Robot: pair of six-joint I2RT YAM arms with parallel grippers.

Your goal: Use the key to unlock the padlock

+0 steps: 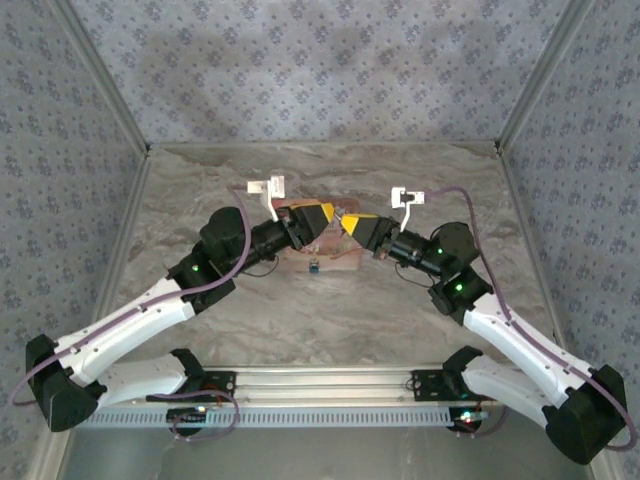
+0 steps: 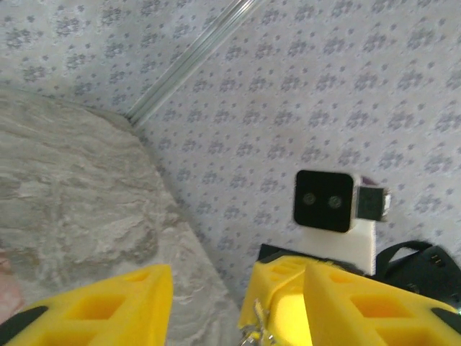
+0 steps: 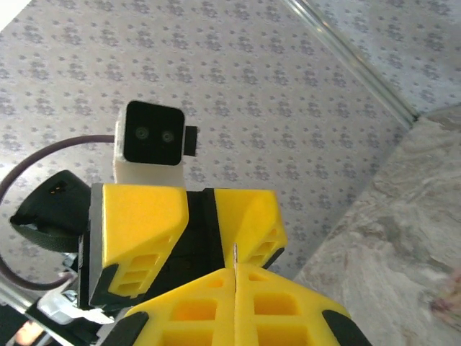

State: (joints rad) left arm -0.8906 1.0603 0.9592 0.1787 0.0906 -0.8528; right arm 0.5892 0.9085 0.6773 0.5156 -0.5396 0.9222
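The padlock is a tiny blue body with a small silvery part. It is at the near face of a pink box — touching it or just beside it, too small to tell. In the overhead view the two yellow tools meet almost tip to tip over the box's far side, the left tool and the right tool. The right wrist view gives finer detail. The right tool is pressed closed, with a thin silvery strip — the key, seen edge-on — pinched in its seam. The left tool facing it stands wide. The left wrist view agrees, with its own fingers spread far apart.
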